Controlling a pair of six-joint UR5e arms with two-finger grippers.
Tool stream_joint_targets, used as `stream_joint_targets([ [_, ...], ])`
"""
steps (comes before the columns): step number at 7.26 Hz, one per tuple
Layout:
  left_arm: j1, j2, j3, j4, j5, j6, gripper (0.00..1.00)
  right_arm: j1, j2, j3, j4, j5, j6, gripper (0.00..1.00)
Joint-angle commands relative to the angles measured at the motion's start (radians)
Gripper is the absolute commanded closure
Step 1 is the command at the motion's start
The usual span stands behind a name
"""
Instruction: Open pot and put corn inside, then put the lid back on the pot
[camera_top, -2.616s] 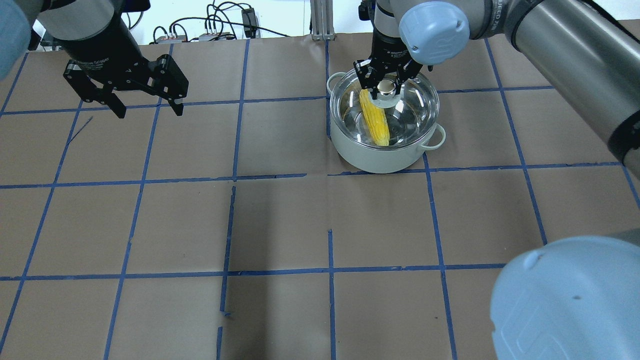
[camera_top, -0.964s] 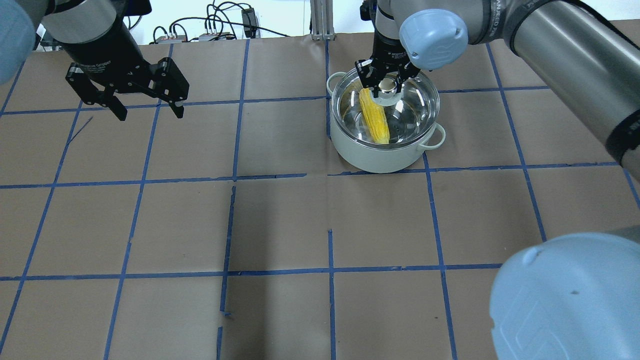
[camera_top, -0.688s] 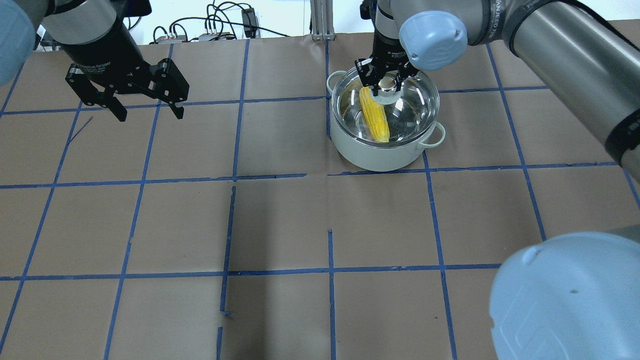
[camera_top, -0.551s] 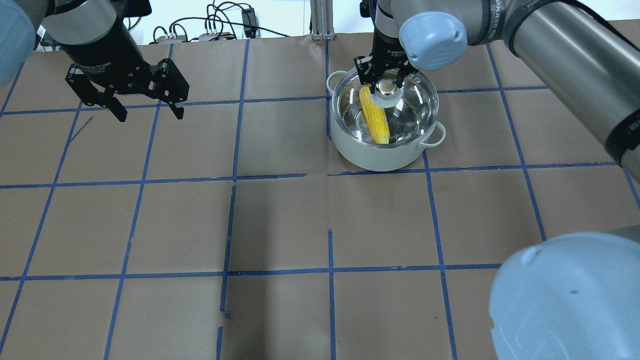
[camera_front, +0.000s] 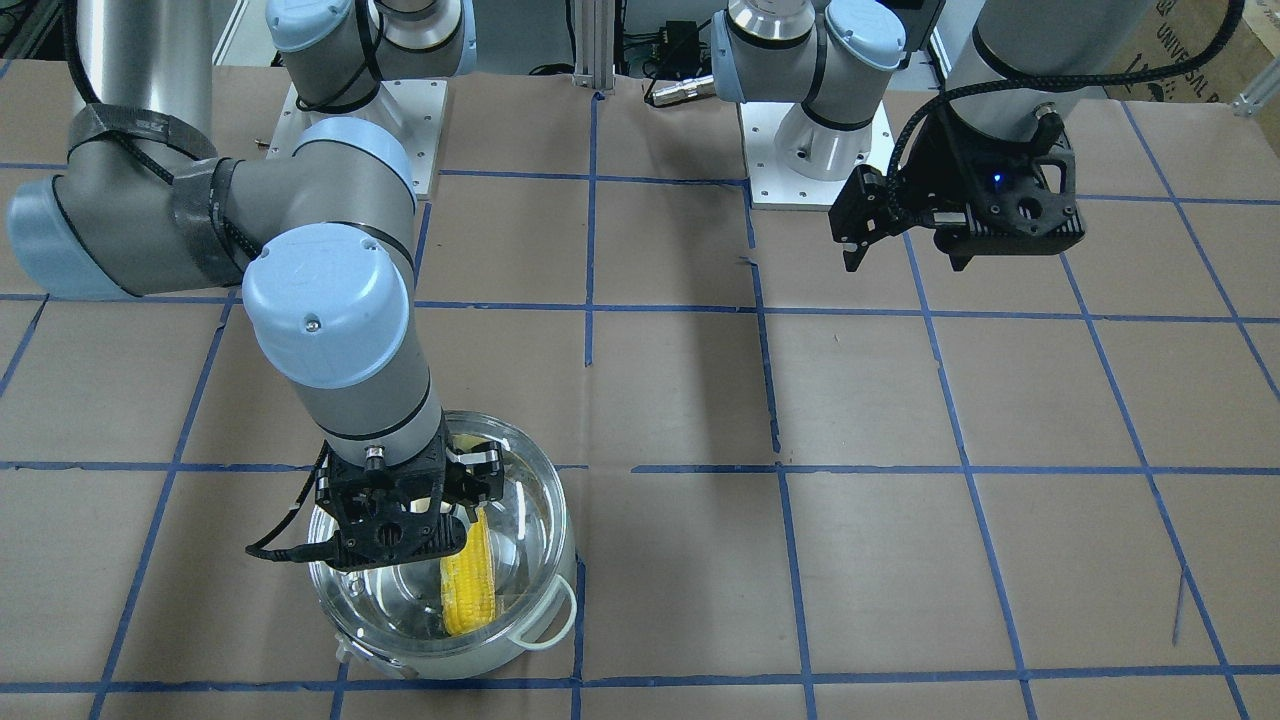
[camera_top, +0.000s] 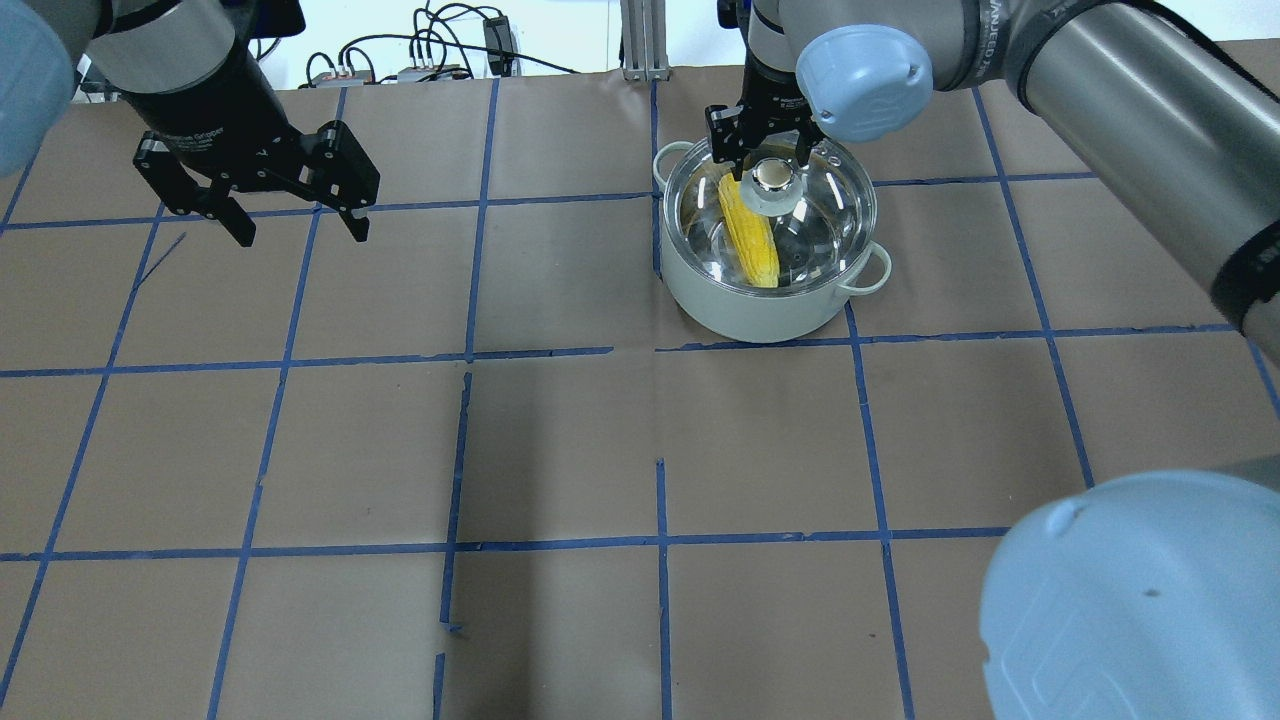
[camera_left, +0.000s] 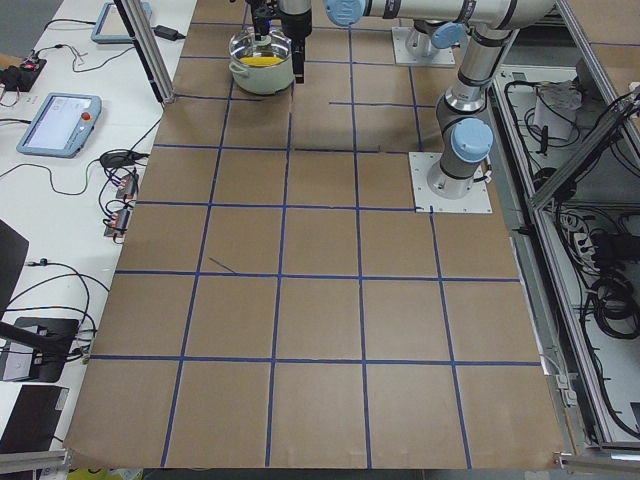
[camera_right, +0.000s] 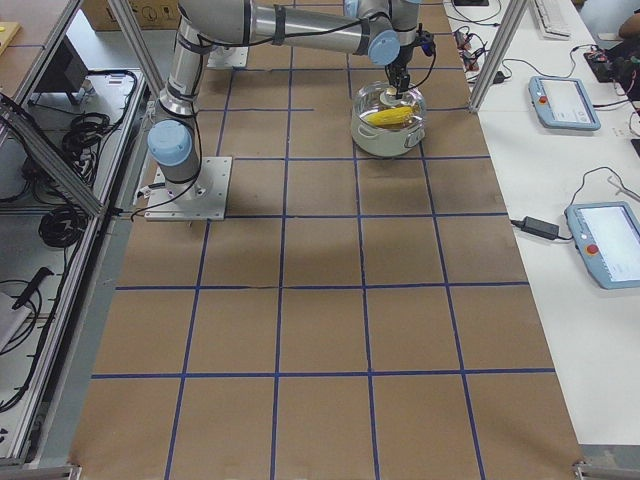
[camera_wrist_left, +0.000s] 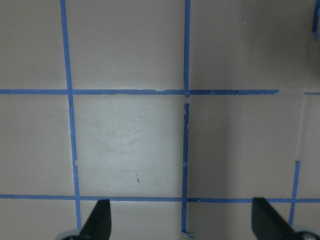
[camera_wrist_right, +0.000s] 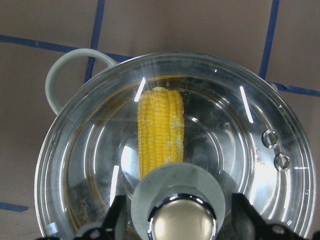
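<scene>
The pot (camera_top: 760, 315) stands at the table's back right with the corn (camera_top: 750, 235) lying inside it. The glass lid (camera_top: 830, 215) sits on the pot's rim, its knob (camera_top: 772, 178) uncovered. My right gripper (camera_top: 768, 158) hovers just above the knob with its fingers open, one on each side of it and not touching. In the right wrist view the knob (camera_wrist_right: 181, 210) sits between the spread fingers, over the corn (camera_wrist_right: 160, 130). My left gripper (camera_top: 295, 215) is open and empty above the table's back left; it also shows in the left wrist view (camera_wrist_left: 181, 222).
Brown paper with a blue tape grid covers the table (camera_top: 560, 450). Cables and a metal post (camera_top: 640, 40) lie past the back edge. My right arm's elbow (camera_top: 1130, 600) fills the near right corner of the overhead view.
My right gripper has opened its fingers wider around the knob. The lid stays on the pot. The left arm has hardly moved.
</scene>
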Motion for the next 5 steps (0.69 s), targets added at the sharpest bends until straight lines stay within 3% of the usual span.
stream_joint_targets([
  [1,0.0,0.001,-0.003,0.0,0.002,0.002,0.0,-0.005,-0.05,0.026,0.016,0.012,0.0,0.0],
  [5,0.0,-0.007,0.004,0.041,0.006,-0.002,0.0,-0.044,-0.317,0.211,0.118,0.014,-0.029,0.0],
])
